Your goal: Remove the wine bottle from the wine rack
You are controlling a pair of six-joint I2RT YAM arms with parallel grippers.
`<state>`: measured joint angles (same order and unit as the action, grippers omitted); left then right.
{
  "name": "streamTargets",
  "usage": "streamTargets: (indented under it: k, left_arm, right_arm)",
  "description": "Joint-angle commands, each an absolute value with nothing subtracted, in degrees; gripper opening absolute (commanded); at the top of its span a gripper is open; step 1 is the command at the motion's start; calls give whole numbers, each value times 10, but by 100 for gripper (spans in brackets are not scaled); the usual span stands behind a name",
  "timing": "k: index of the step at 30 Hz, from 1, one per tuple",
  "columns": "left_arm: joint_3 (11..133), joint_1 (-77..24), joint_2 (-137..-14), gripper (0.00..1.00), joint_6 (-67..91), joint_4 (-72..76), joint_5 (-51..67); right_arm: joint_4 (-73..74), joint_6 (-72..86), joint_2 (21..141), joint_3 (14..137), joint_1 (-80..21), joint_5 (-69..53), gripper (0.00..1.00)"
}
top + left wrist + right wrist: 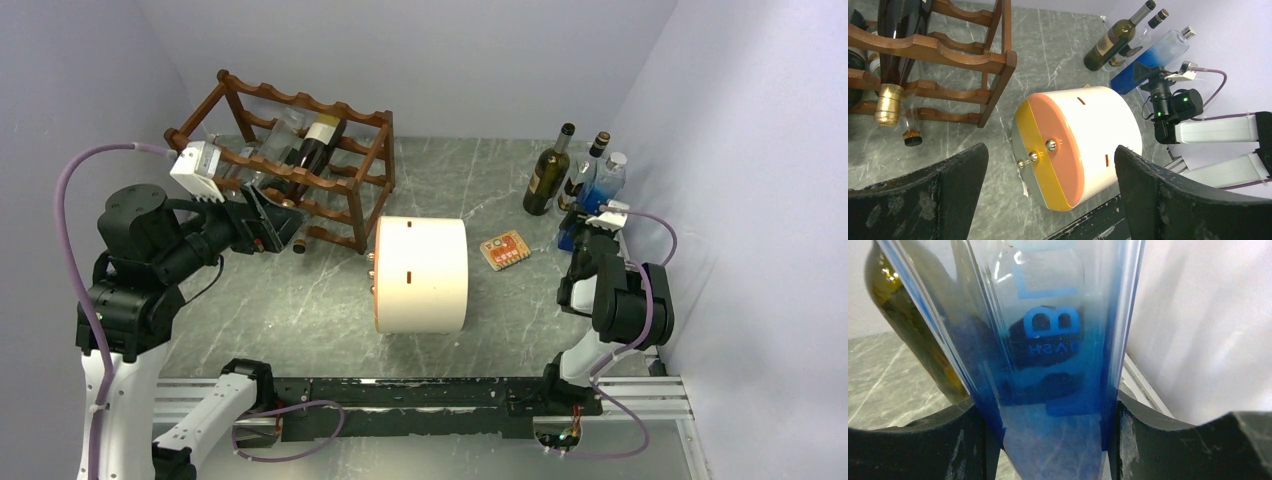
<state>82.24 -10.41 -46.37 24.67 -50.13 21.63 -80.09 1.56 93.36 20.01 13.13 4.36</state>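
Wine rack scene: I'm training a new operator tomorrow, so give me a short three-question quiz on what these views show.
1. True or false: the wine rack is empty.
2. What sits between the fingers of the right gripper? A nothing; B the blue bottle; C the cream cylinder.
3. Fill in: the left gripper is ___, with nothing between its fingers.
Key: 1 false, a wine bottle lies in it; 2 B; 3 open.
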Motion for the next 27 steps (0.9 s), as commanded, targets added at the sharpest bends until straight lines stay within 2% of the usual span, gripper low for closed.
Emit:
streamTargets:
  k: [1,10,11,13,17,18,19,27]
  left_arm:
    - [820,-108,-463,99,256,-473,238]
    - [795,-108,-447,99,254,-479,243]
    - [792,-108,-445,99,256,-477,244]
    - [787,-108,-439,99,261,-475,246]
    - [774,-108,-429,100,264,-473,250]
    - [771,-108,-426,100,264,-472,253]
    - [767,-108,-424,100,263,-471,255]
    - [742,-108,-403,100,291,-439,305]
  right_arm:
    - [-964,24,947,204,144,37,0]
    - [-1039,50,999,185,156,10,0]
    - [-1037,53,1000,186,156,6,7]
    - [-1035,56,997,183,156,0,31]
    - [-995,72,969,180,156,20,58]
    - [-982,75,959,179,156,28,87]
    - [-967,78,948,177,156,34,98]
    - [-873,92,839,145,147,51,100]
